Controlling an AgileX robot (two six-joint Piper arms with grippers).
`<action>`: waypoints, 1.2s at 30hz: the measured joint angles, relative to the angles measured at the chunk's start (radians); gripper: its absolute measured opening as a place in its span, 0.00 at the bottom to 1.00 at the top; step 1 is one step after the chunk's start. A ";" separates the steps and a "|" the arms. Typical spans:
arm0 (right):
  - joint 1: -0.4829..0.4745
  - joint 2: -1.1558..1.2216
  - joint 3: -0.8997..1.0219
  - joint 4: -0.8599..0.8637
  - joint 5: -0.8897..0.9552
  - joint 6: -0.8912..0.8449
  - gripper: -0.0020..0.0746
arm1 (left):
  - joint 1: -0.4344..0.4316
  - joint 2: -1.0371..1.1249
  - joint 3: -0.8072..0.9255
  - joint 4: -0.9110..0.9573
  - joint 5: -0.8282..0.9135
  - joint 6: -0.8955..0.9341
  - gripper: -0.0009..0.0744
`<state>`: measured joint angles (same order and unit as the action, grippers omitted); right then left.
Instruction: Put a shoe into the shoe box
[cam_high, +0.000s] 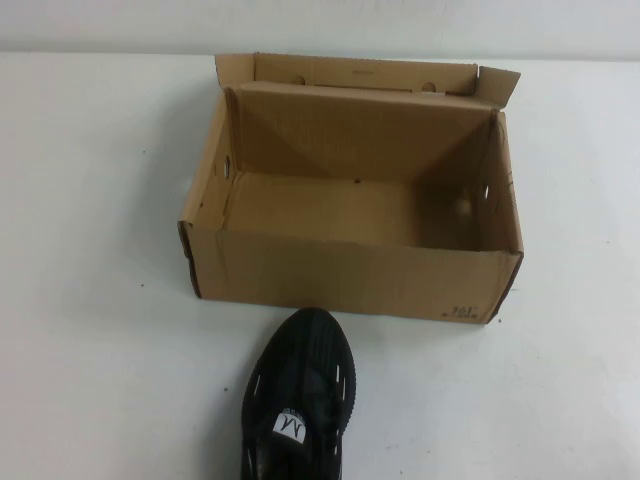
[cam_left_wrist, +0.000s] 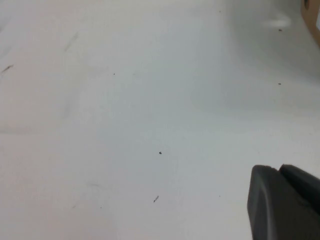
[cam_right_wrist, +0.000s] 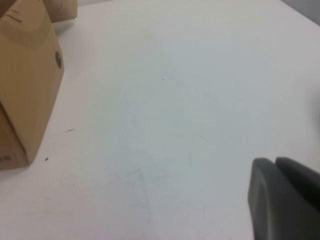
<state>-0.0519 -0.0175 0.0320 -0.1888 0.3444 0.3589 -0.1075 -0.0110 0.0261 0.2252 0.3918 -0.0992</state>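
The black knit shoe (cam_high: 300, 395) lies on the white table at the front centre, toe toward the shoe box, its white tongue tag facing up. The brown cardboard shoe box (cam_high: 350, 275) stands open and empty just behind the toe, flaps raised along its far rim. Neither arm appears in the high view. In the left wrist view my left gripper (cam_left_wrist: 278, 170) is shut, holding nothing, above bare table, with a sliver of the box (cam_left_wrist: 312, 17) at the edge. In the right wrist view my right gripper (cam_right_wrist: 274, 162) is shut and empty, well apart from a corner of the box (cam_right_wrist: 27, 90).
White tabletop (cam_high: 90, 300) surrounds the box and shoe on both sides. A pale wall runs behind the table's far edge (cam_high: 100, 52).
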 joint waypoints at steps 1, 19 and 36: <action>0.000 0.000 0.000 0.000 0.000 0.000 0.00 | 0.000 0.000 0.000 0.000 0.000 0.000 0.01; 0.000 0.000 0.000 -0.013 -0.100 0.000 0.00 | 0.000 0.000 0.000 0.000 0.000 0.000 0.01; 0.000 0.000 0.000 -0.015 -0.017 0.000 0.00 | 0.000 0.000 0.000 0.000 0.000 0.000 0.01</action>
<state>-0.0519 -0.0175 0.0320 -0.2036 0.3275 0.3589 -0.1075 -0.0110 0.0261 0.2252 0.3918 -0.0992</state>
